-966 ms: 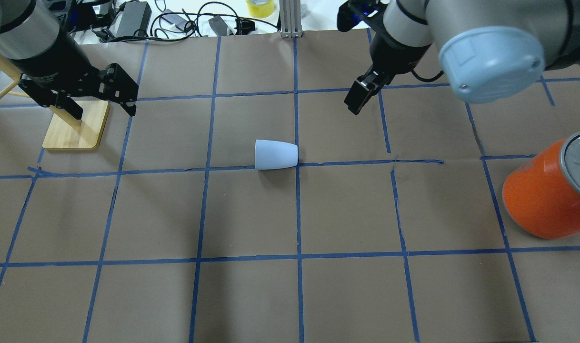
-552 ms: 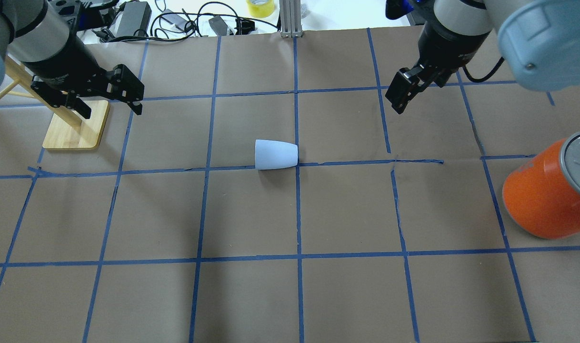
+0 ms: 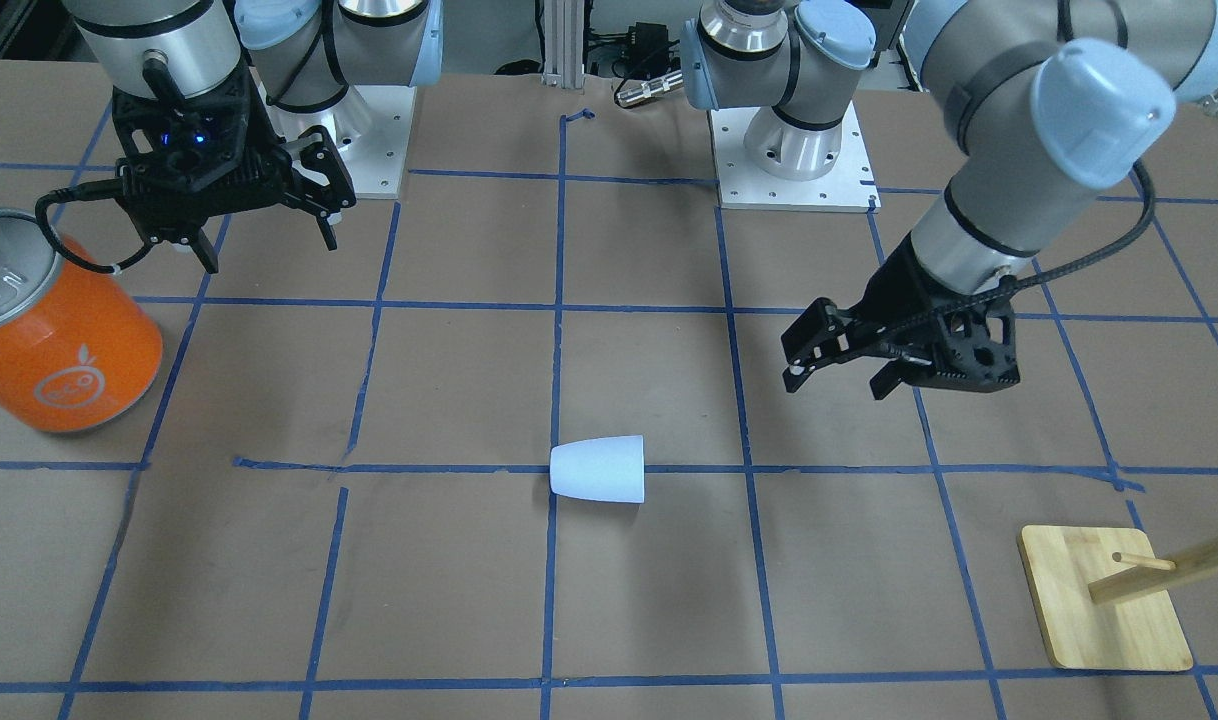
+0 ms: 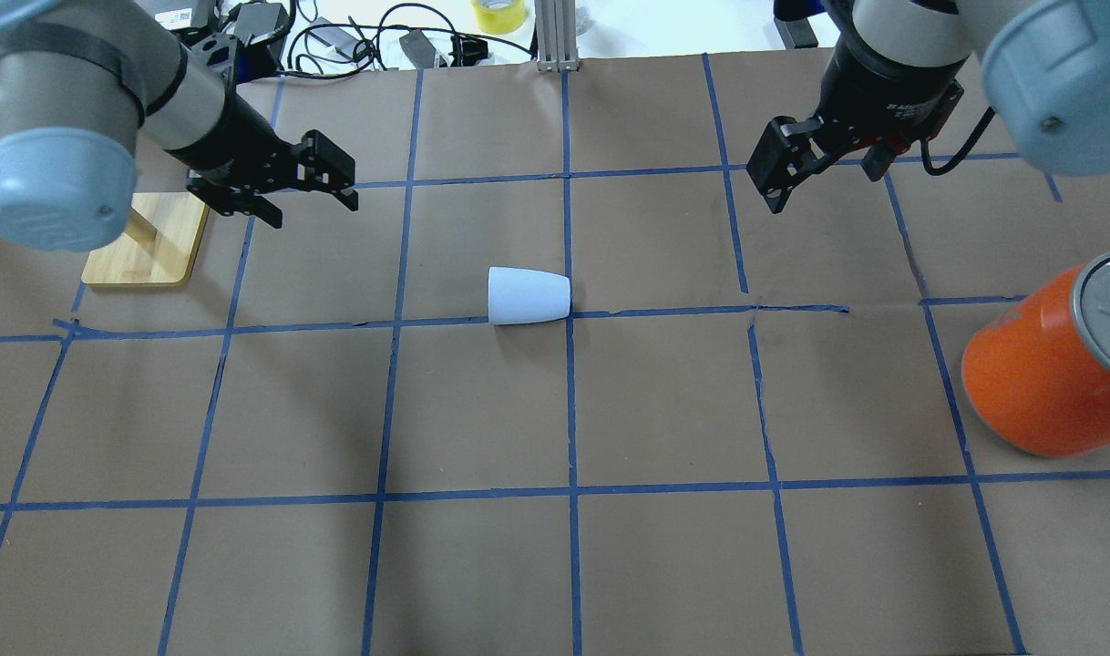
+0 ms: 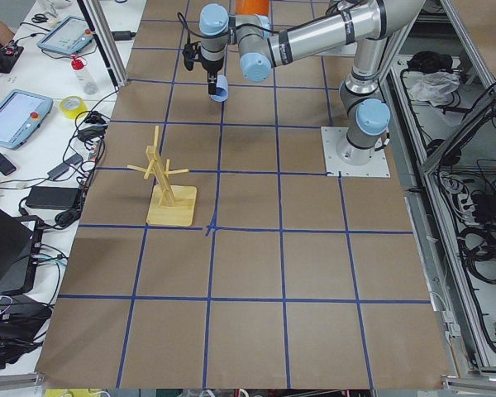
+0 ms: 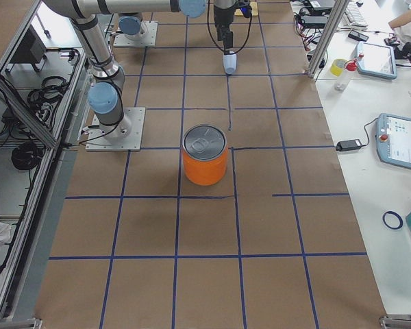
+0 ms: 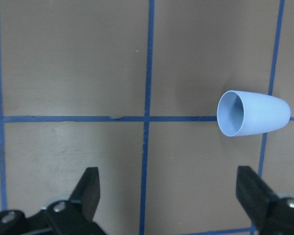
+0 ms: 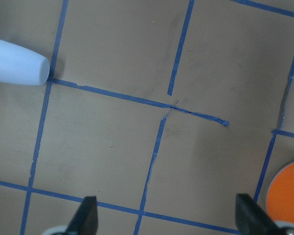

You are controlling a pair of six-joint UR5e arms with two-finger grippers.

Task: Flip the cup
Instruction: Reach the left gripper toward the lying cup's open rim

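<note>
The pale lavender-blue cup [image 4: 529, 295] lies on its side near the middle of the brown paper table, mouth toward my left side. It also shows in the front view [image 3: 599, 469]. My left gripper [image 4: 311, 202] is open and empty, hovering left of and beyond the cup; its wrist view shows the cup's open mouth [image 7: 252, 113] ahead of the gripper [image 7: 167, 183], to the right. My right gripper [image 4: 824, 182] is open and empty, far right of the cup. The right wrist view catches only the cup's closed end [image 8: 17, 66] at the upper left.
A large orange can [image 4: 1038, 383] with a silver lid stands at the right edge. A wooden peg stand [image 4: 145, 241] sits at the left, just behind my left arm. Cables and a yellow tape roll [image 4: 498, 14] lie beyond the table's far edge.
My left gripper has moved right, toward the cup. My right gripper has drawn away to the right and turned. The cup has not moved.
</note>
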